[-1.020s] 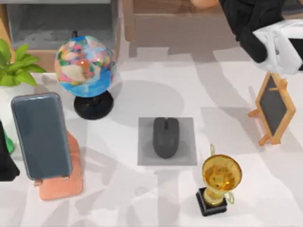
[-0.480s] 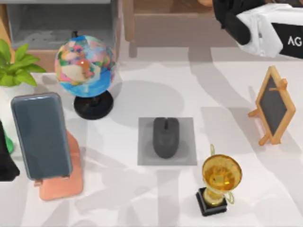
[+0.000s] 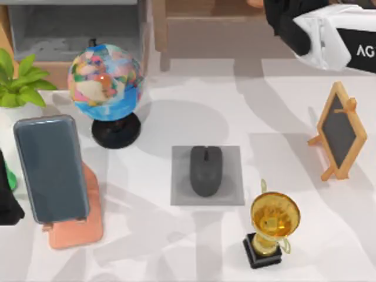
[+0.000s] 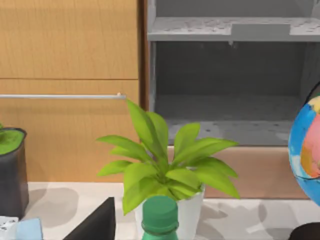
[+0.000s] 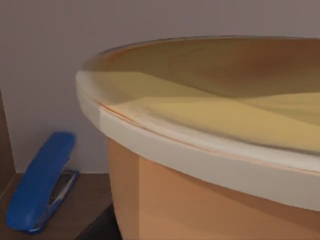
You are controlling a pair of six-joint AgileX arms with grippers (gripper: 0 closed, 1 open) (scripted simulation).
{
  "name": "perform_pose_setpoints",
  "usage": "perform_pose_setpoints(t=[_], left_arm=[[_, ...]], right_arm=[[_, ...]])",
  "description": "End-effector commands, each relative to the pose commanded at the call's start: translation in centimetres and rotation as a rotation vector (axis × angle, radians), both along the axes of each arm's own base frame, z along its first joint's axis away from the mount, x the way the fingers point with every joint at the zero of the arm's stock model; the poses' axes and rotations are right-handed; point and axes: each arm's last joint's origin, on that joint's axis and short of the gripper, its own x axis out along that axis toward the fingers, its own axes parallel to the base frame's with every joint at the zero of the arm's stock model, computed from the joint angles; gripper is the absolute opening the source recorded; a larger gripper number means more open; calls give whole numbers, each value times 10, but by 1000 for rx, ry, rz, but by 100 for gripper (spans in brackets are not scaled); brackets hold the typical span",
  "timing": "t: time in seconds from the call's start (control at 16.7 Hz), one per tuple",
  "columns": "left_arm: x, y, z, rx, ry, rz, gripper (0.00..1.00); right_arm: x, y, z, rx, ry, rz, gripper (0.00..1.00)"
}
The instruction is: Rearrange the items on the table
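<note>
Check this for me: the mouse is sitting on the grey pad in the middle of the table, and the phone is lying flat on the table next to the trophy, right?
Not quite. The mouse is on the grey pad, but the phone leans on a pink stand at the table's left side, far from the trophy. The top view shows it.

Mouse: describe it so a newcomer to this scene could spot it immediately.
Start at the middle of the white table. There a small grey square pad lies flat, between the multicoloured globe and the gold trophy. The mouse sits on that pad: a small, dark grey oval, low and plain beside its taller, colourful neighbours.
</note>
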Motion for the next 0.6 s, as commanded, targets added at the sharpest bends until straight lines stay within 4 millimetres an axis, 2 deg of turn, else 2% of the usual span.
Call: perform_pose_setpoints(t=[0.18,0.6], left_arm=[[0,0,0,0,0,0,100],[0,0,0,0,0,0,100]], right_arm=[[0,0,0,0,0,0,0],[0,0,0,0,0,0,53]])
